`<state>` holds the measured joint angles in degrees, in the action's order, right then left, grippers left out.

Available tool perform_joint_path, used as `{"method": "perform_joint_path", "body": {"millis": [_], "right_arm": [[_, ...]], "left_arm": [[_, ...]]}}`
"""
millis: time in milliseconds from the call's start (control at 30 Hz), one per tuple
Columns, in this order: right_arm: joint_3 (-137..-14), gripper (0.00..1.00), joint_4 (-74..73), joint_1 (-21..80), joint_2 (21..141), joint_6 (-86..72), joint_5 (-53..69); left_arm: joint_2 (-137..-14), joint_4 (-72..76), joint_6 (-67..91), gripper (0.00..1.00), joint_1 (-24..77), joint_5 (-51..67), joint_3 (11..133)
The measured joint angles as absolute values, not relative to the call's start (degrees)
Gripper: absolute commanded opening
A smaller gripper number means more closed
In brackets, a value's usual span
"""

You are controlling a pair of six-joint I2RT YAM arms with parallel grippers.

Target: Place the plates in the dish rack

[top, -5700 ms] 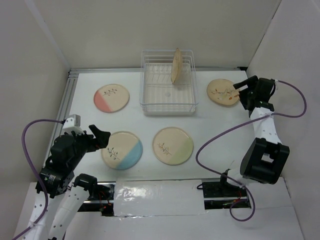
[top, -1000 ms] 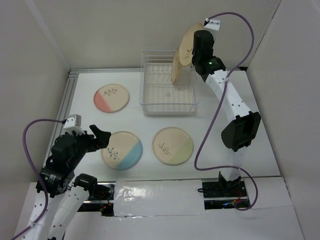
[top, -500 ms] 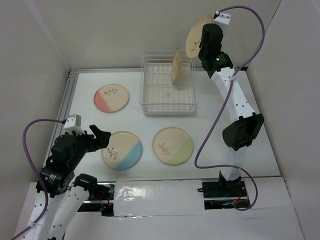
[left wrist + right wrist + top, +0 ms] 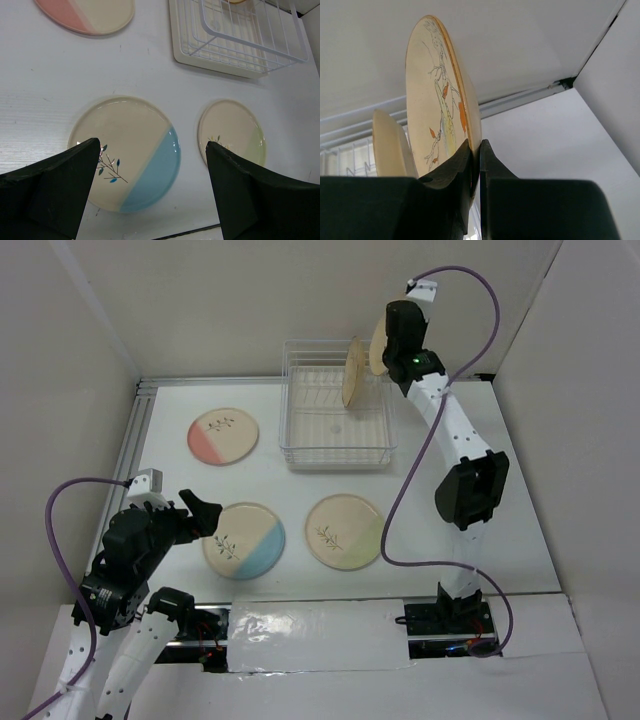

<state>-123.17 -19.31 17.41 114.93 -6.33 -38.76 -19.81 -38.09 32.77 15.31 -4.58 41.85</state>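
— Where's the right gripper (image 4: 475,167)?
— High over the back right corner of the dish rack (image 4: 336,456), clamped on the rim of a tan-speckled plate (image 4: 437,95) held on edge. (Another tan plate (image 4: 351,373) stands upright in the rack, just beside it.)
— And the left gripper (image 4: 152,150)?
— Fingers spread wide, holding nothing, above the blue plate (image 4: 244,540). The pink plate (image 4: 223,435) and green plate (image 4: 346,531) lie flat on the table (image 4: 300,490).
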Motion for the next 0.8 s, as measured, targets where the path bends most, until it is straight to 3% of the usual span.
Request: {"method": "perform_joint_path", "body": {"millis": [800], "right_arm": [[-121.4, 0.0, -17.6, 24.8, 124.9, 2.9, -45.3]], "left_arm": [[-19.8, -38.1, 32.8, 1.0, 15.3, -4.6, 41.8]]}}
